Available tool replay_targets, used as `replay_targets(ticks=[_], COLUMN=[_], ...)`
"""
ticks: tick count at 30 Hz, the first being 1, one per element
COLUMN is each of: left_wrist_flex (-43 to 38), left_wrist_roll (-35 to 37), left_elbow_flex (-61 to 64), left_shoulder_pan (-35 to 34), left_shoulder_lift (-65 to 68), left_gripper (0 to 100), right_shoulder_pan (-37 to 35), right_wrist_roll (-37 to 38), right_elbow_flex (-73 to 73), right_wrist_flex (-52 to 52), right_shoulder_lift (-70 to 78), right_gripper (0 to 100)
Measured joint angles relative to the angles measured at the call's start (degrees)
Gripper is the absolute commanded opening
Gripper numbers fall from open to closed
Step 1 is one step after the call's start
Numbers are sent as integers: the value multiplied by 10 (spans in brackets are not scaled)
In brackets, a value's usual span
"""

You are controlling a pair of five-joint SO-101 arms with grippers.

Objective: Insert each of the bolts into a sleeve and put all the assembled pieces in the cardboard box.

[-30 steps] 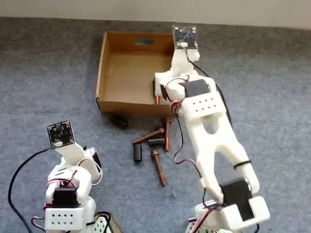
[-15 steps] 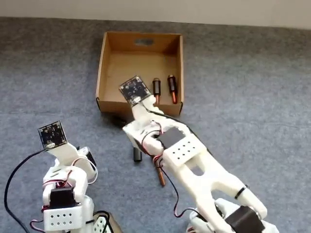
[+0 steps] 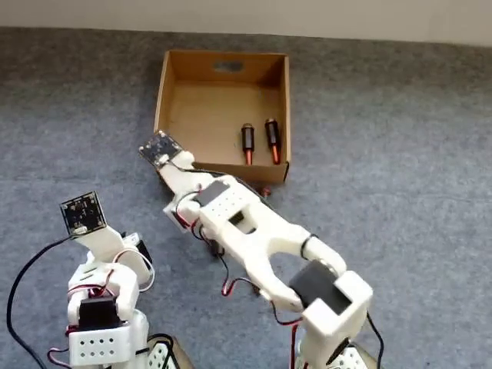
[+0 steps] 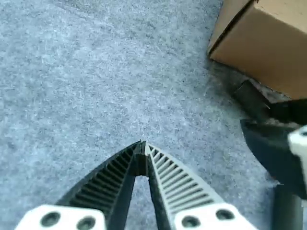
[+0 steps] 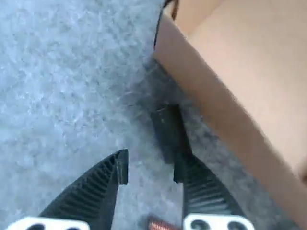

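The cardboard box [image 3: 165,92] stands at the back of the table, with two assembled pieces [image 3: 247,141] [image 3: 272,139], black sleeves with copper bolts, lying inside near its right wall. My right arm [image 3: 246,231] stretches to the box's front left corner. There my right gripper [image 5: 151,171] is open just above the carpet. A black sleeve [image 5: 168,128] lies right ahead of its fingertips, along the box wall [image 5: 225,91]. My left gripper [image 4: 142,147] is shut on nothing over bare carpet. Farther off it sees the same sleeve [image 4: 249,98] by the box corner [image 4: 268,43].
The right arm covers most of the loose bolts and sleeves in front of the box; a bolt end [image 3: 265,191] peeks out by the box's front wall. Grey carpet [image 3: 400,154] lies open to the right and far left.
The right arm has swung from over the box's right side down to its front left corner. Two assembled pieces now show in the box. The left arm has shifted slightly left.
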Motion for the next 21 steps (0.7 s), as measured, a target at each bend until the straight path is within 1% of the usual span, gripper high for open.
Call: replay_targets(ticks=[5, 10, 19, 21], left_wrist_flex=[0, -2, -4, -4], left_wrist_roll=[0, 0, 0, 0], left_elbow_flex=[0, 0, 0, 0], left_shoulder_pan=[0, 0, 0, 0], left_shoulder_lift=[0, 0, 0, 0], left_gripper=[13, 13, 13, 13], right_shoulder_pan=[2, -1, -1, -1], right_wrist_roll=[14, 36, 39, 39], right_elbow_flex=[-101, -156, -201, -213], right_wrist_flex=[21, 55, 81, 81], right_shoulder_lift=[88, 149, 158, 159], right_gripper=[149, 149, 148, 127])
